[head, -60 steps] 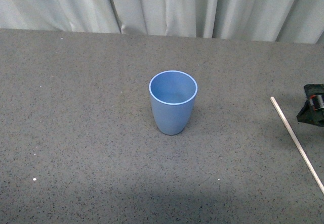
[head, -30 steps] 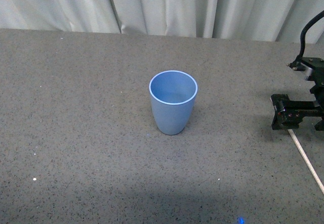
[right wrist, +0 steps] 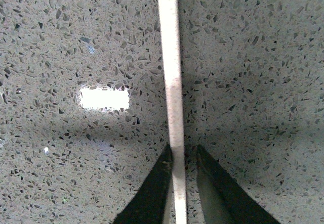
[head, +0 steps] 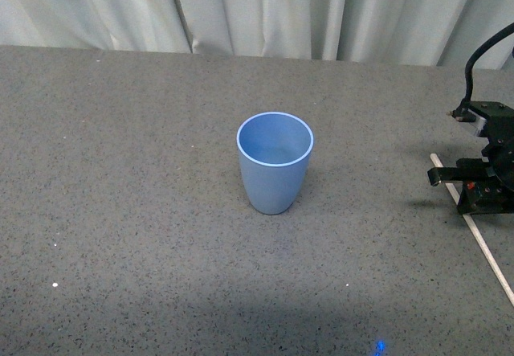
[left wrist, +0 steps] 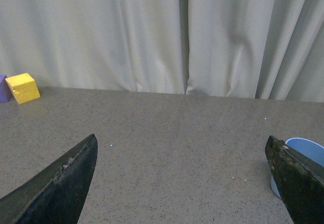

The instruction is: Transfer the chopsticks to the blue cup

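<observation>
The blue cup point(head: 275, 163) stands upright in the middle of the grey table, empty. It also shows at the edge of the left wrist view point(left wrist: 305, 151). The chopsticks point(head: 490, 255), one thin cream-white stick, lie flat on the table at the far right, running toward the front edge. My right gripper point(head: 472, 198) is down on the stick near its far end and closing on it. In the right wrist view the stick point(right wrist: 171, 72) runs between the two dark fingers of the gripper point(right wrist: 180, 159). My left gripper point(left wrist: 182, 183) is open and empty, away from the cup.
The speckled grey table point(head: 120, 211) ends at a white curtain point(head: 257, 10) along the back. A yellow block point(left wrist: 23, 87) and a purple object point(left wrist: 2, 88) sit by the curtain in the left wrist view. A black cable point(head: 482, 55) loops above my right gripper.
My right gripper came in from the right edge, settled over the stick's far end and is closing on it. The cup and the stick have not moved.
</observation>
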